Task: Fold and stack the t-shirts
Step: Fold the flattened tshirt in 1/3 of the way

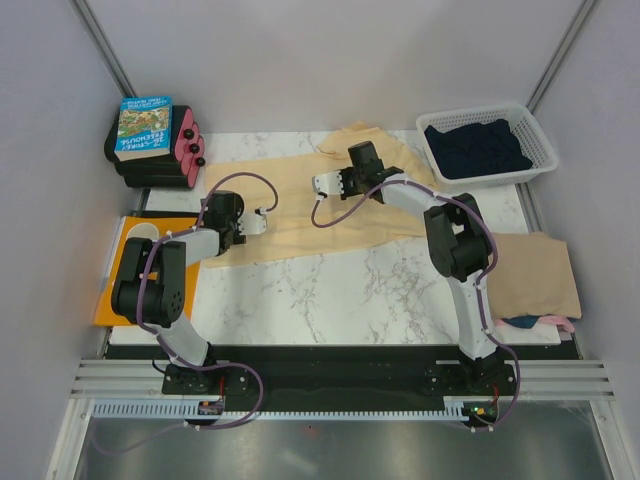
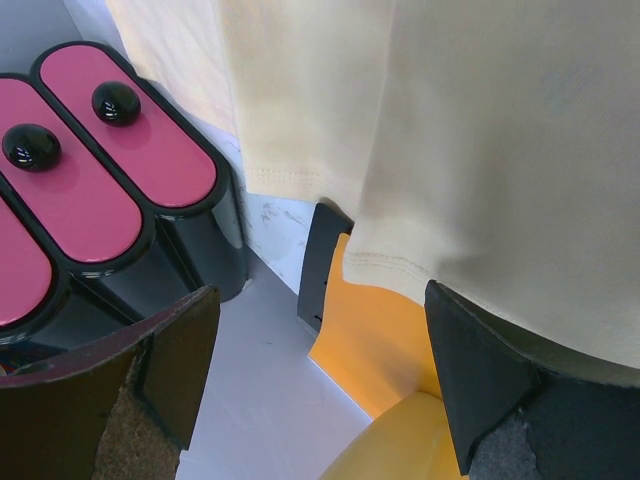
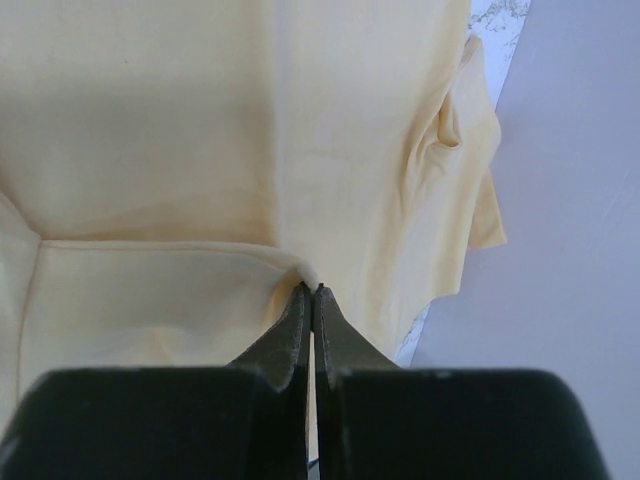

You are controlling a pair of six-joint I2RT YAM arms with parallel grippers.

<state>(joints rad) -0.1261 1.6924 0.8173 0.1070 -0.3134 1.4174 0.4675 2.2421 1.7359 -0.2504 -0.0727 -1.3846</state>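
sprawling on marble table (image 1: 350, 290) between grey walls (image 1: 300, 60), yellow t-shirt (image 1: 285, 230)

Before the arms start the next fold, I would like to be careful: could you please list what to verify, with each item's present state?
1. The right gripper is shut on the pale yellow t-shirt: ok, its fingers pinch a fold.
2. The left gripper is open for a grasp: ok, fingers wide apart, holding nothing.
3. The shirt's hem sits between the left fingers: cannot tell; it lies right at them.
4. Room beside the left gripper: not ok, the pink-lidded boxes and the orange sheet are close.
5. The tan t-shirt lies folded, off to the right: ok.
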